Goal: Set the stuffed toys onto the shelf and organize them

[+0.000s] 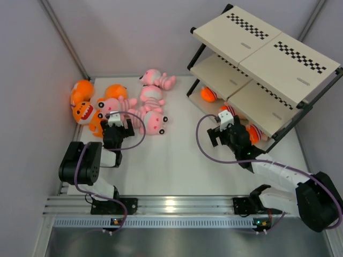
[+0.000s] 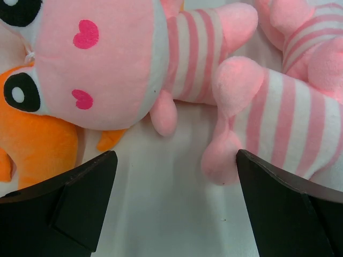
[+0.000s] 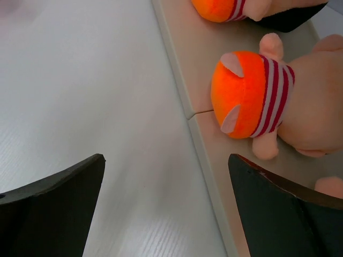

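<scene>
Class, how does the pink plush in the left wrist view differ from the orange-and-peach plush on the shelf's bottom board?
The pink plush has pale pink-and-white stripes; the orange-and-peach plush has dark red-and-white ones. The pink plush lies on the table; the orange-and-peach plush lies on the shelf's bottom board. The pink plush shows a face with heart cheeks; the orange-and-peach plush shows none. Both are striped soft toys.

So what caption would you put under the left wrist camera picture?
Left gripper, fingers open, poised before a pink plush figure with striped body, its striped twin and an orange plush creature.
</scene>
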Controlling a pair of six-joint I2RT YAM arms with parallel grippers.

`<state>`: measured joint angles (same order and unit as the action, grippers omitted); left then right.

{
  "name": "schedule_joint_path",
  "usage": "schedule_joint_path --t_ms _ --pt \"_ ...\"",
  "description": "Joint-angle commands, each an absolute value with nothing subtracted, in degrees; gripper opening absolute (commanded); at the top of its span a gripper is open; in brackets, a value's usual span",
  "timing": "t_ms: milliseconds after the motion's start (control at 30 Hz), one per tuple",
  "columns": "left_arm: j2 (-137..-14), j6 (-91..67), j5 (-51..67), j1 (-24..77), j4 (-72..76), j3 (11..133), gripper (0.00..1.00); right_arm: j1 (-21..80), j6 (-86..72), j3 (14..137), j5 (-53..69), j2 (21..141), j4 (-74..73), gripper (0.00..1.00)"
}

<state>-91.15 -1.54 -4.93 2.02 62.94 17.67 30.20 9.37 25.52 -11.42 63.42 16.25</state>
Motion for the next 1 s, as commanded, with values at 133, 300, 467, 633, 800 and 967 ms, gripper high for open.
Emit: schedule_joint_path --t_ms 133,300,467,633,800,967 --pt "-90.8 -1.7 -4.0 1.7 65.6 17.4 0.99 30.2 7.2 33.4 -6.2 61.1 8.7 0.99" --pt "-84.4 -2.8 -3.7 1.2 47.7 25.8 0.99 32.3 4.0 39.4 -5.7 59.9 2.2 0.99" --pt "-83.1 9.7 5.3 -1.2 4.9 47.6 0.94 35.1 1.8 41.6 -0.6 58.1 2.8 0.99" --pt "-76.3 25.1 30.5 -1.2 -24.3 53.8 0.97 39.4 2.5 45.0 -1.0 58.5 1.8 0.99" --pt "-81.3 26.5 20.8 1.8 -29.5 64.2 0.95 41.7 3.0 45.8 -0.4 59.4 1.9 0.99" --pt "-87.8 28.4 17.4 4.4 -31.5 71.0 0.9 42.9 3.3 45.8 1.2 59.8 1.7 0.99"
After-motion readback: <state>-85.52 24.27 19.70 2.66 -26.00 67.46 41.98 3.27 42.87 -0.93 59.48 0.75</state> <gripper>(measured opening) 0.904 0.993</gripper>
